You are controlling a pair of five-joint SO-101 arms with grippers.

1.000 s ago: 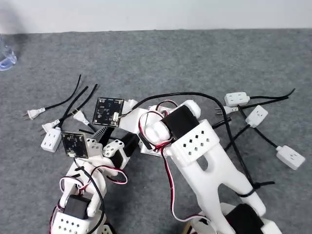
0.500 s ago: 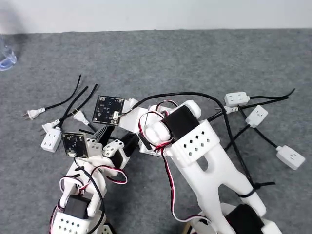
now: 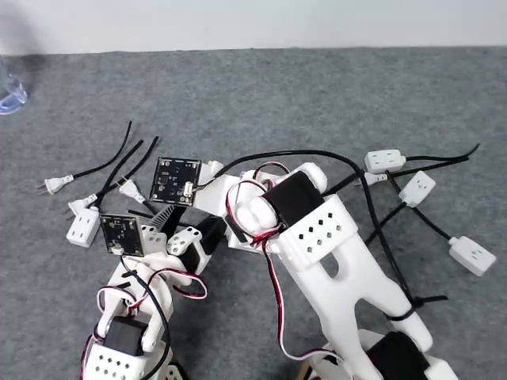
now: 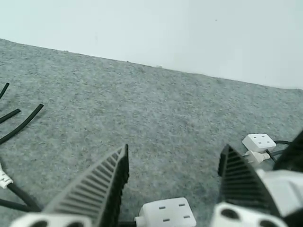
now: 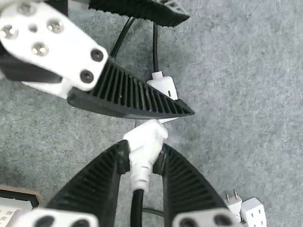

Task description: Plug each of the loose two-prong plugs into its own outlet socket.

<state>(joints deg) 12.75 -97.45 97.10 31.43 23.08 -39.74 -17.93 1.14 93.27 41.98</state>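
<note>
Grey felt covered the table (image 3: 261, 95), with a plain white wall (image 3: 238, 24) behind it. Markings on the dark camera board (image 3: 176, 180) and on the second board (image 3: 120, 233) were too small for me to read.

The right arm (image 3: 333, 253) lay stretched low from the near edge towards the left of centre, with red and black wires looped over its wrist. The left arm (image 3: 131, 317) stood folded just beside it, and both wrists met over one patch of felt.

From the right wrist view I recorded the right gripper (image 5: 142, 147) clamped on a white plug (image 5: 146, 137). Both ribbed black jaws pressed against its body, and its black cord (image 5: 136, 208) ran back between them. The plug's front end sat close against the nearer jaw of the left gripper (image 4: 176, 147), and its prongs were hidden from me.

That left gripper stood wide open and held nothing. A white socket block (image 4: 164, 213) lay on the felt below and beyond its jaws. Neither jaw touched it.

On the right side an upper socket (image 3: 385, 161), a middle socket (image 3: 417, 188) and an outer socket (image 3: 473, 255) lay on black cords. A left-hand socket (image 3: 83, 228) lay near three loose plugs, among them the outer plug (image 3: 53, 185) and the inner plug (image 3: 131, 190).
</note>
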